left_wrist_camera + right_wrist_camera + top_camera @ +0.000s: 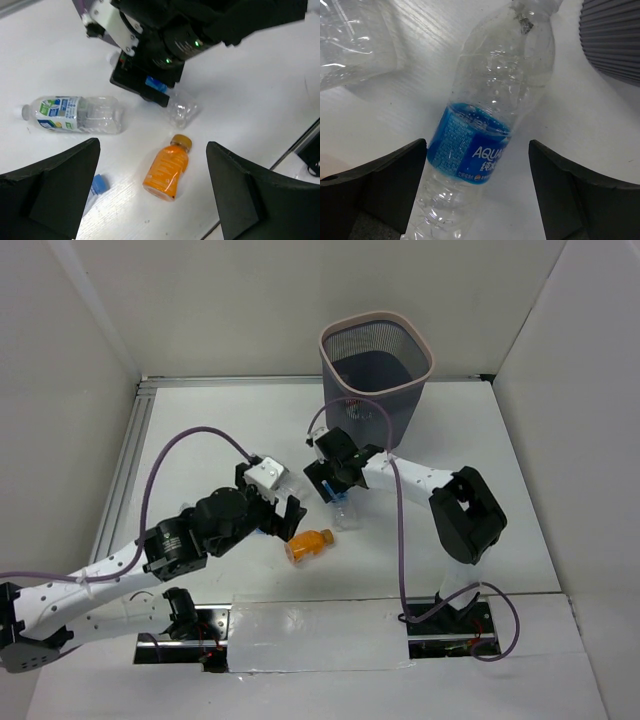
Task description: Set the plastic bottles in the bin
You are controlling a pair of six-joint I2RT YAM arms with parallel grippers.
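One blue-label bottle [485, 125] lying btw spread jaws of R gripper [477, 192]; L gripper [150, 200] apart over orange bottle [167, 170]

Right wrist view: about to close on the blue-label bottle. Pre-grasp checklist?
1. Right gripper open: ok, jaws stand wide apart.
2. Blue-label bottle between the jaws: ok, though off centre, nearer one side.
3. Bottle lying flat on the table, not held: ok.
4. Neighbouring clear bottle outside the jaws: ok.
5. Bin mouth unobstructed: ok.
6. Left gripper, open over the orange bottle, clear of the right arm's path: cannot tell.
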